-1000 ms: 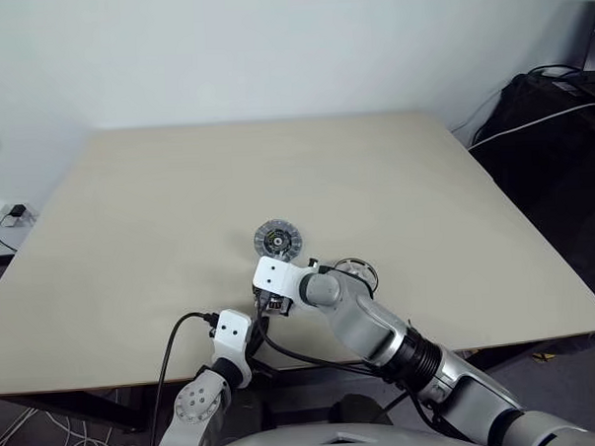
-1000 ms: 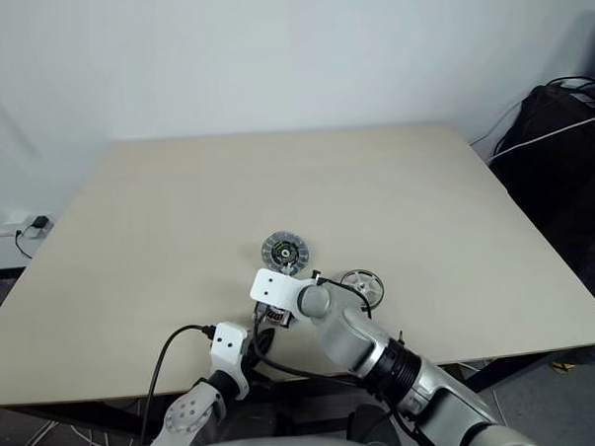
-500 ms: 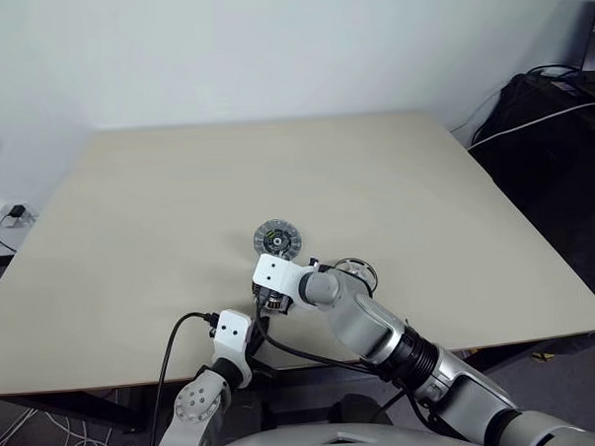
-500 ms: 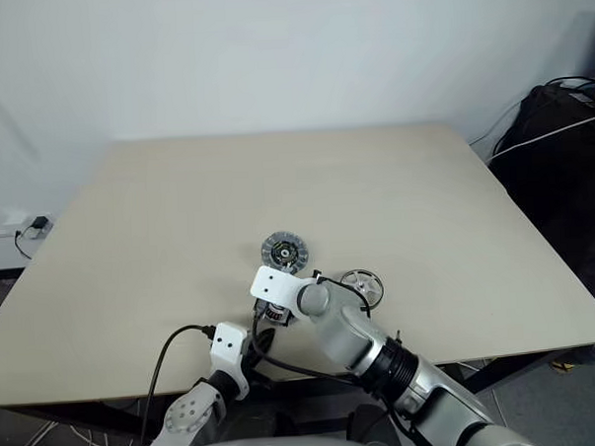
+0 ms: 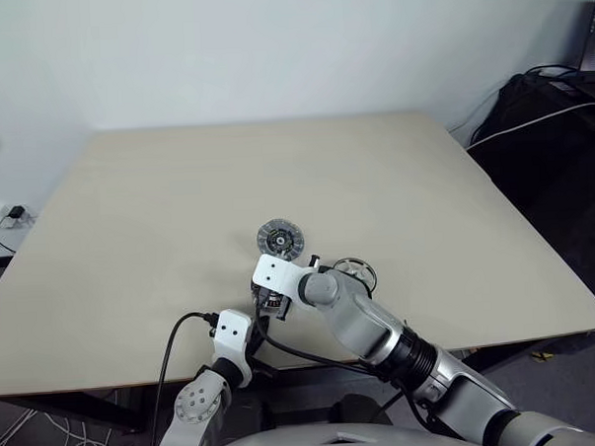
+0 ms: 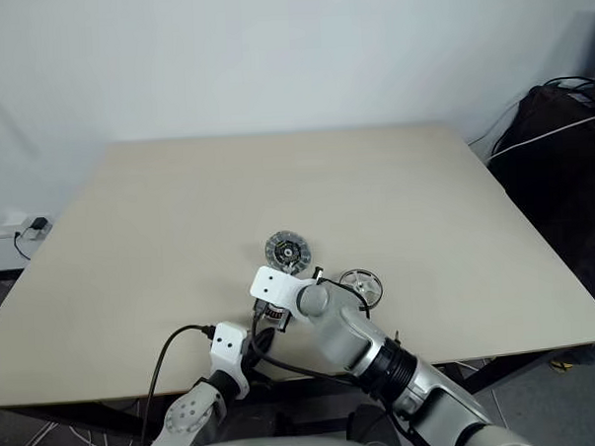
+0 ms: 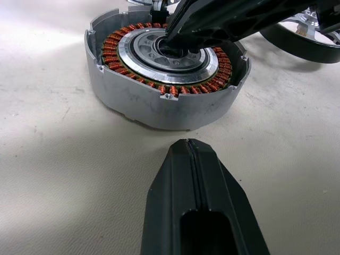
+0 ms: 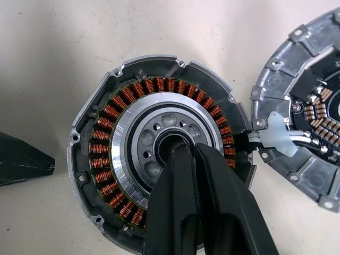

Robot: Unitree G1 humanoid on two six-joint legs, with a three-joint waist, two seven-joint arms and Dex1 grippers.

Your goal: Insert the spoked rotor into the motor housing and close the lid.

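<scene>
While pressed together, right gripper (image 8: 183, 151) tips planted in motor housing (image 8: 159, 159) centre bore; left gripper (image 7: 186, 146) likewise closed, parked near at 6 o'clock; spoked rotor (image 5: 355, 273) waiting at 3 o'clock, lid (image 5: 279, 241) at 12; insertion not begun; next, probably fetching rotor.

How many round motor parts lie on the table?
3. The housing is under the right end effector, the lid lies just beyond it, and the rotor sits to its right. Small parts may be hidden by the arm.
</scene>
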